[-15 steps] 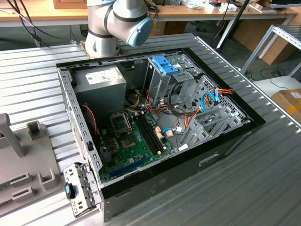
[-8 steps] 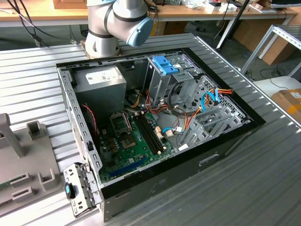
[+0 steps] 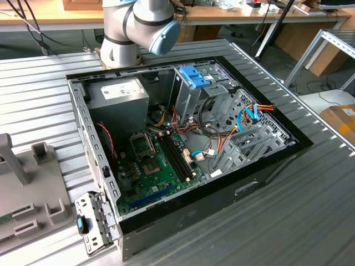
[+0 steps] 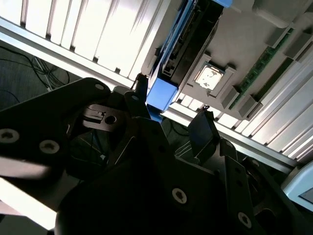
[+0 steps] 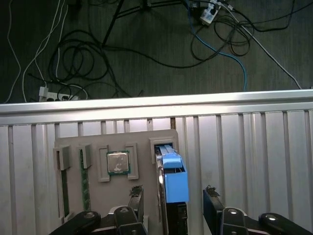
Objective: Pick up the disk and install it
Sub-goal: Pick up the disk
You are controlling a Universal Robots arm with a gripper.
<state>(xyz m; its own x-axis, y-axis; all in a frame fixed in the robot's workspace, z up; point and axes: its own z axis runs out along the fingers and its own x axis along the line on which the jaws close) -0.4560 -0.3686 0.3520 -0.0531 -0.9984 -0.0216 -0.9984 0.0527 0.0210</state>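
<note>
The disk (image 5: 174, 182) stands on edge in a slot of a grey holder tray (image 5: 146, 147), its light-blue carrier end facing the first wrist view. My gripper (image 5: 174, 195) hangs just above it, open, with one dark fingertip (image 5: 137, 194) on each side of the disk and a visible gap to both. In the second wrist view the disk's blue rail (image 4: 161, 94) and dark body lie between the same two fingertips (image 4: 204, 123) of the gripper (image 4: 172, 100). Nothing is held.
The holder tray also carries a square processor chip (image 5: 118, 162) and a green memory stick (image 5: 86, 196). The open computer case (image 3: 183, 138) holds a motherboard, a grey power-supply box (image 3: 117, 94) and a silver cage with a blue latch (image 3: 194, 77). Cables lie on the floor (image 5: 146, 44).
</note>
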